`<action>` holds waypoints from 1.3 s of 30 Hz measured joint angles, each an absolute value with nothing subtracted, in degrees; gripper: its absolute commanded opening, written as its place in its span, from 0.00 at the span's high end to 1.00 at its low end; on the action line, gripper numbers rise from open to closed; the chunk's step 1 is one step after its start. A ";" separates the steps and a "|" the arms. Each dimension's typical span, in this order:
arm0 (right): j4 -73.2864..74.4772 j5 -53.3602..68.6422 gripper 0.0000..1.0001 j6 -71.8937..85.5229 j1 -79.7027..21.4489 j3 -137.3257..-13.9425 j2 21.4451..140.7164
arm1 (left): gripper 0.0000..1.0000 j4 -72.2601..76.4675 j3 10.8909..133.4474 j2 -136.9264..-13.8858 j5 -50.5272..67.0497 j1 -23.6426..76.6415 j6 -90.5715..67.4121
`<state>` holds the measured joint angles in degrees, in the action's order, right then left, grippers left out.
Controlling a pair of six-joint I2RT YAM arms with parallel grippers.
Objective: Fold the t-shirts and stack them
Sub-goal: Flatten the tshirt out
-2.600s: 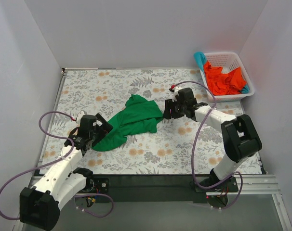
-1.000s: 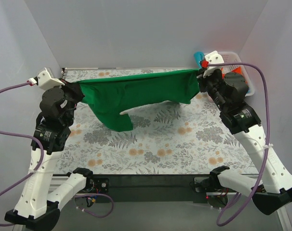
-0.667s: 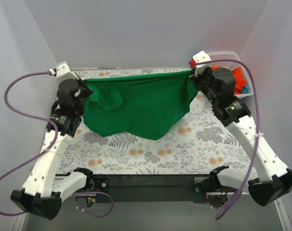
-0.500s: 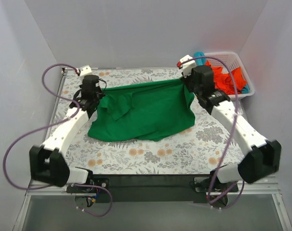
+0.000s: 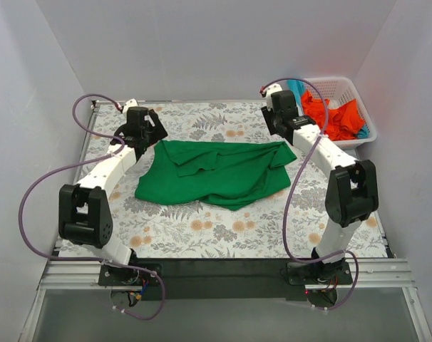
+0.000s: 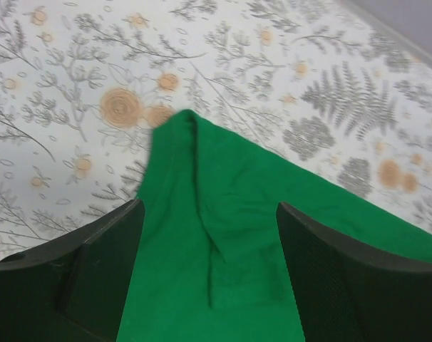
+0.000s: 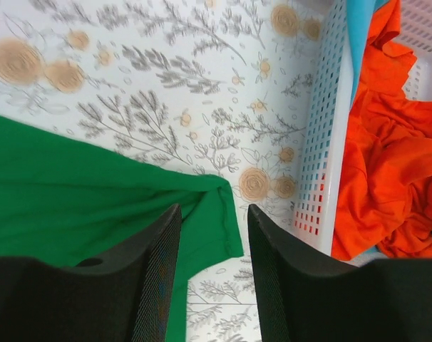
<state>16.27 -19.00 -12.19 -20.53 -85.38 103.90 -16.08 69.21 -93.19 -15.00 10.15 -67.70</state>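
Observation:
A bright green t-shirt lies spread and wrinkled on the flowered table. My left gripper hovers over its far left corner. In the left wrist view the gripper is open, with green cloth lying below the gap and nothing pinched. My right gripper hovers over the far right corner. In the right wrist view it is open above the shirt's corner. Orange-red shirts and a teal-blue one lie in the basket.
The white lattice basket stands at the far right corner; its wall is close to my right gripper, with orange cloth inside. White walls enclose the table on three sides. The flowered cloth covers the table.
Both grippers held the green shirt stretched in the air, then lowered it toward the far side. Now it lies on the table and both grippers have let go and opened.

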 measured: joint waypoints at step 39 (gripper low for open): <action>12.73 -6.87 0.52 3.05 -20.64 -58.72 84.55 | 0.62 -17.87 58.94 -101.36 0.49 16.64 -83.79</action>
<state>12.73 -6.87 3.05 -20.64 -58.72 84.55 -17.87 58.94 -101.36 0.49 16.64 -83.79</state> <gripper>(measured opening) 0.488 0.394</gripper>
